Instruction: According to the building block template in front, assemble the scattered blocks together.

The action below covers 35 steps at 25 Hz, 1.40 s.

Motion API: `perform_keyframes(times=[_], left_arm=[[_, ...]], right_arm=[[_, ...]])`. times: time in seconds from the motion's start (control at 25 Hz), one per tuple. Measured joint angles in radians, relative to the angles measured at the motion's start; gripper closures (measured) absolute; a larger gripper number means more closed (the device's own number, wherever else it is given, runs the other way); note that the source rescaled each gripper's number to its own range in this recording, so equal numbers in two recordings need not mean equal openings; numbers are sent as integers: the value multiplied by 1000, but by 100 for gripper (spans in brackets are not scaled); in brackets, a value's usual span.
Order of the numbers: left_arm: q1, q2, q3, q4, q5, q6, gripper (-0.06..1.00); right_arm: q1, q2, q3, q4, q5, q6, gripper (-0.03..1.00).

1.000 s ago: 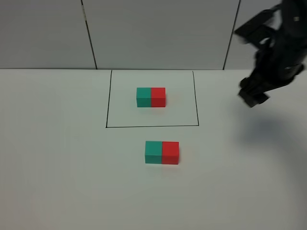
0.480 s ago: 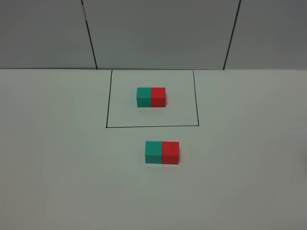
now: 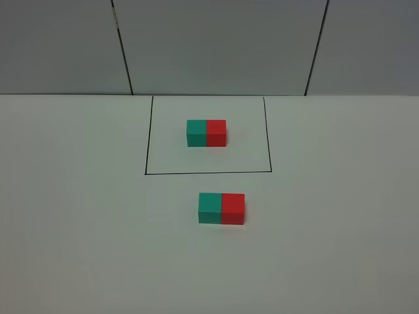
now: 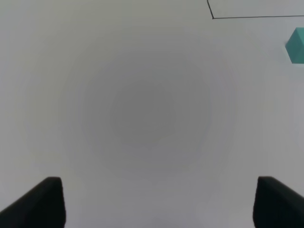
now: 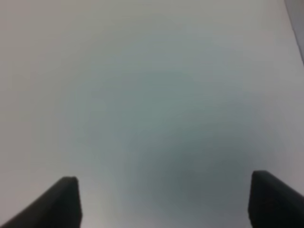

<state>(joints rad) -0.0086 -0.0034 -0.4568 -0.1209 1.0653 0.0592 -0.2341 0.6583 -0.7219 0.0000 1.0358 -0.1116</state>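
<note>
Teal block point(image 4: 297, 45) edge only in left wrist view, both grippers' point(image 4: 152, 202) point(image 5: 164, 199) fingers spread wide, empty.

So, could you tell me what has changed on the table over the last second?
The right arm, which hung over the table's far right a second ago, has withdrawn out of the high view. Nothing was gripped or released. The template pair inside the black frame and the joined teal cube and red cube in front of it stayed put.

Even, soft light, faint shadows; right wrist view blurred, exterior sharp.
</note>
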Motion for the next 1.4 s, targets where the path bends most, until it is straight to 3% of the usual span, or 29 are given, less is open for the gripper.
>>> perform_keyframes(times=[0.32, 0.72, 0.92, 1.4], left_arm=[[0, 0, 0, 0, 0, 0, 8], [0, 0, 0, 0, 0, 0, 8], [0, 0, 0, 0, 0, 0, 8], [0, 0, 0, 0, 0, 0, 8]], right_arm=[[86, -147, 131, 6, -1, 43, 13], [89, -350, 202, 6, 2, 49, 37], [147, -404, 206, 0, 7, 49, 44], [157, -506, 221, -45, 21, 102, 46]])
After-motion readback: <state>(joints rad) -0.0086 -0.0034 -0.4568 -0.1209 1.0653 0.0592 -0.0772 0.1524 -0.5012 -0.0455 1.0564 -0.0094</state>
